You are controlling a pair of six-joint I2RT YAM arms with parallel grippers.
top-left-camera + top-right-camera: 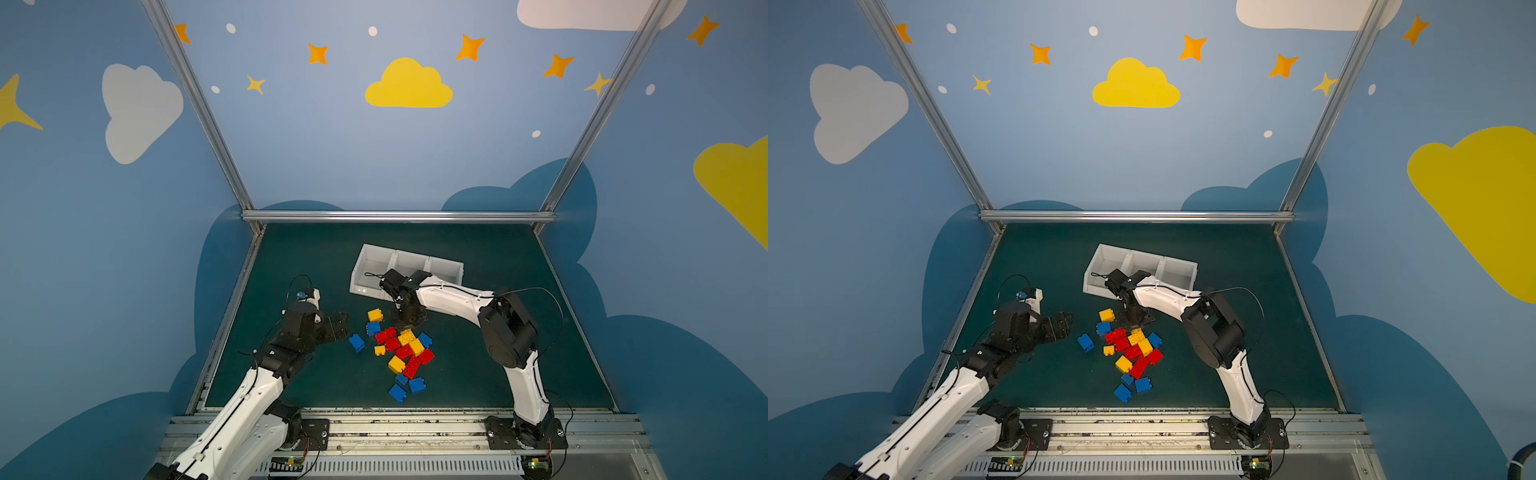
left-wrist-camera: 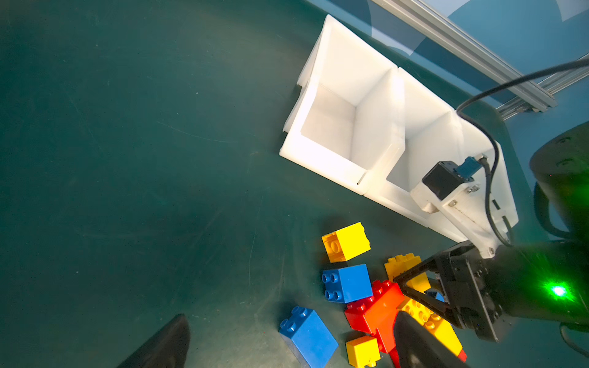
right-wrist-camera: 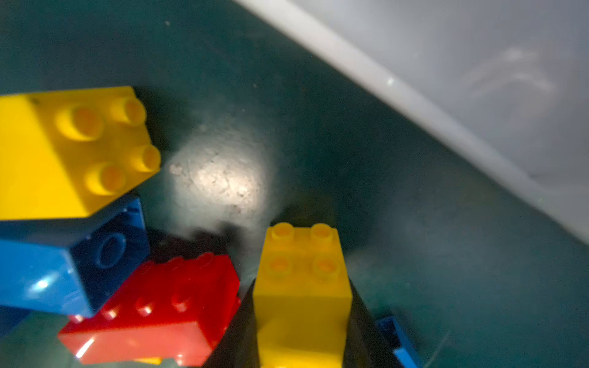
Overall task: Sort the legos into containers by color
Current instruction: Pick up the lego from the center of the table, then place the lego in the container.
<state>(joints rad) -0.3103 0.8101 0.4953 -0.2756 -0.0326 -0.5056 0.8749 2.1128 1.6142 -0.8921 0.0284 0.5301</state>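
You have a yellow brick (image 3: 302, 296) between the two dark fingers (image 3: 236, 334) of the right gripper (image 3: 302, 283): the fingers press on both its sides, so this claw is closed on it. The brick is at the far edge of the pile (image 1: 405, 353), on the side toward the tray (image 2: 325, 165); whether it rests on the mat (image 1: 478, 353) or is lifted, I cannot tell. Just beside it, in the right wrist view, you see a red brick (image 3: 153, 306), a blue brick (image 3: 63, 267) and, touching that one, a second yellow brick (image 3: 63, 149) lying on its side. The rest of the pile, red, yellow and blue mixed, lies on the mat in both top views, with three blue ones at its near end. The white tray has three compartments in a row and stands beyond the pile, near it but apart. A lone blue brick (image 1: 356, 342) lies on the mat to the left of the pile. Your left gripper (image 1: 340, 326) hangs just beside this brick, with its fingers spread wide and gripping nothing.
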